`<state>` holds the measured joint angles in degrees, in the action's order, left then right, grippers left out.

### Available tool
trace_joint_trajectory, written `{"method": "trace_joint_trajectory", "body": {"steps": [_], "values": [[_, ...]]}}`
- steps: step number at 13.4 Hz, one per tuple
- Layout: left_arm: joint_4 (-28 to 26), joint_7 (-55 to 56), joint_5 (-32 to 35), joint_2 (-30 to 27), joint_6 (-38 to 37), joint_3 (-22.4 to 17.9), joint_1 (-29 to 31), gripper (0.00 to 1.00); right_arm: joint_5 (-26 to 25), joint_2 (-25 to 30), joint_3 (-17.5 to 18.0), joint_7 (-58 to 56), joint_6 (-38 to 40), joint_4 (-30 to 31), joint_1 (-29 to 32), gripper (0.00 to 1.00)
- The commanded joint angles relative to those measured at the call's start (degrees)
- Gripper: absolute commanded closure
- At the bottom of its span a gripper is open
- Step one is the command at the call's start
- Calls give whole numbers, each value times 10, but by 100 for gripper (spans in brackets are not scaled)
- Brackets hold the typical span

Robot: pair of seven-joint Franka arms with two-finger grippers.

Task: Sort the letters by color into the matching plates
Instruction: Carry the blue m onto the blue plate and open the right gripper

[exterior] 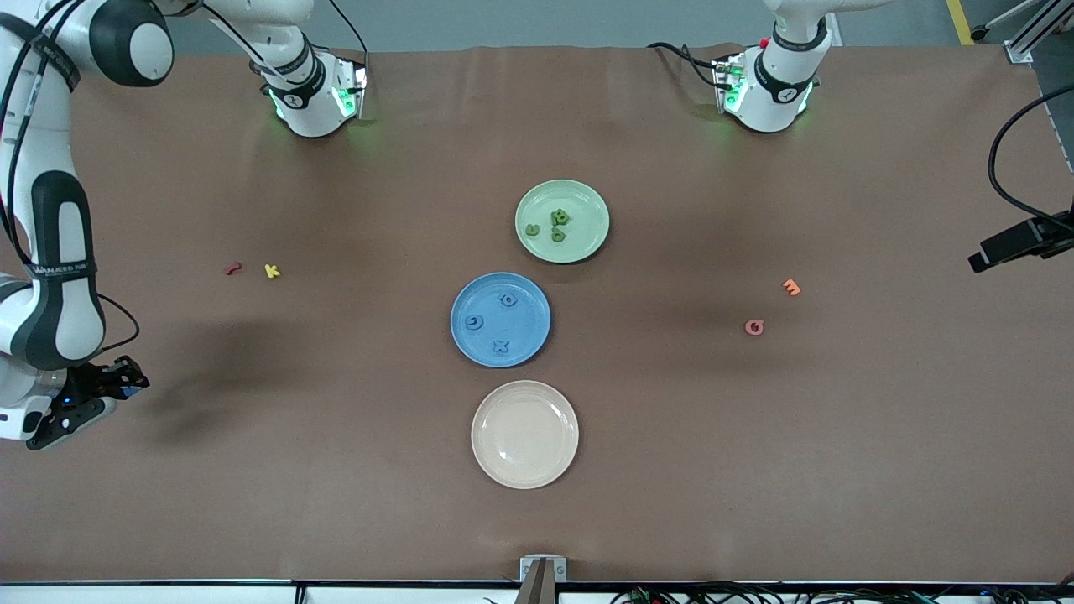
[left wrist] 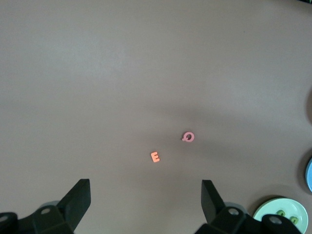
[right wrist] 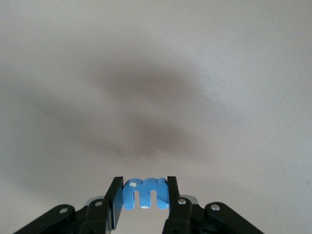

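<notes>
From the front, the green plate (exterior: 562, 221) holds three green letters (exterior: 550, 227), and the blue plate (exterior: 501, 320), nearer the camera, holds three blue letters (exterior: 495, 322). The right tool (exterior: 113, 379) hangs over the tabletop (exterior: 336, 470) at the right arm's end. In the left wrist view, the left tool (left wrist: 146, 195) is wide open and holds nothing, high above an orange E (left wrist: 155, 157) and a pink letter (left wrist: 188, 137). In the right wrist view, the right tool (right wrist: 144, 194) pinches a fourth blue letter (right wrist: 145, 193) tight
</notes>
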<state>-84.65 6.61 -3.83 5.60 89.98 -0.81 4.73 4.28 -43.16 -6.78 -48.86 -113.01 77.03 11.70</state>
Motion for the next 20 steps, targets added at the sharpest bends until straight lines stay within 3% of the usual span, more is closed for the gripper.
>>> {"method": "trace_joint_trajectory", "body": {"steps": [1,3,6,11,16,20], "values": [[-50,-9,2,-45,3,-10,-13,0,-6,50,-2,96,59,15,-47,88],[-59,-8,52,-60,-1,-9,-38,0,-6,82,-1,185,122,17,-91,89],[-76,-1,56,-80,-9,-4,-40,0,-5,115,1,355,187,23,-172,89],[-117,-8,51,-116,-2,15,-44,0,42,135,4,613,184,60,-308,89],[-140,-7,51,-144,4,66,-42,0,80,112,4,834,77,59,-437,89],[-142,-6,51,-145,5,70,-42,0,85,58,4,945,-32,59,-504,89]]}}
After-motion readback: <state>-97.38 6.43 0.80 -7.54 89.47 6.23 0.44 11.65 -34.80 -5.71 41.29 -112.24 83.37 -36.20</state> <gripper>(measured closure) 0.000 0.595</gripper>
